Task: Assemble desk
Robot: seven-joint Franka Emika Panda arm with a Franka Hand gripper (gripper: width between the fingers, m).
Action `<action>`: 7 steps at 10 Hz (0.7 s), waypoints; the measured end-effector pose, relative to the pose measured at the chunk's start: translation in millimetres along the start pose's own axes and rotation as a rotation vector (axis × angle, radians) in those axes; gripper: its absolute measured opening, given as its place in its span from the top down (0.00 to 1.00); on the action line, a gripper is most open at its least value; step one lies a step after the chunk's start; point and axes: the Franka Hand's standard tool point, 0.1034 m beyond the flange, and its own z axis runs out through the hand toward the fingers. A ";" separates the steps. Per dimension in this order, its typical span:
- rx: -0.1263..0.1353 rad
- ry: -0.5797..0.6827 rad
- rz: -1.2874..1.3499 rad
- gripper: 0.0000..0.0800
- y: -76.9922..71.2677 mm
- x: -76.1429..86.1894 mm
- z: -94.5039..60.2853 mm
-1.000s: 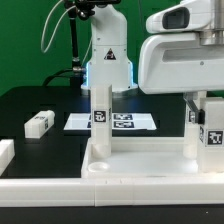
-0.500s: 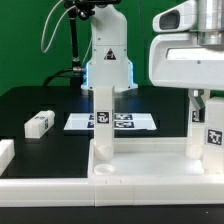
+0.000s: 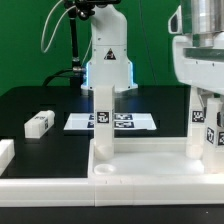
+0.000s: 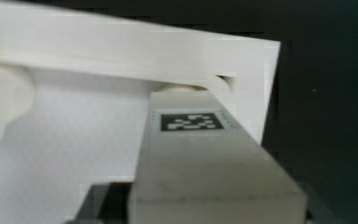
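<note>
Over on the exterior view's right, the gripper (image 3: 206, 112) pinches a tagged desk leg (image 3: 200, 127) standing upright on the white tabletop (image 3: 150, 162); another leg (image 3: 101, 122) stands nearby.

desk kit, part built: tabletop down, three legs up, one leg loose

the white rimmed tabletop (image 3: 140, 160) lies flat at the front of the black table, a round socket showing in its near corner on the exterior view's left. one white block leg (image 3: 102, 118) stands upright at that side, a black-white tag on its face. two more tagged legs stand upright at the exterior view's right edge, one partly cut off, so whether it is fully seated cannot be told. a fourth leg (image 3: 39, 123) lies on its side, well apart, off to the exterior view's left. in the wrist view, a tagged leg (image 4: 208, 170) meets the tabletop's corner (image 4: 140, 70).
</note>
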 end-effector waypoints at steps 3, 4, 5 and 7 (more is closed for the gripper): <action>0.000 -0.013 0.181 0.64 0.2 -0.1 0.2; -0.001 -0.013 0.231 0.64 0.3 -0.1 0.3; -0.001 -0.013 0.246 0.64 0.4 -0.7 0.4; -0.001 -0.011 0.283 0.64 0.5 -0.6 0.6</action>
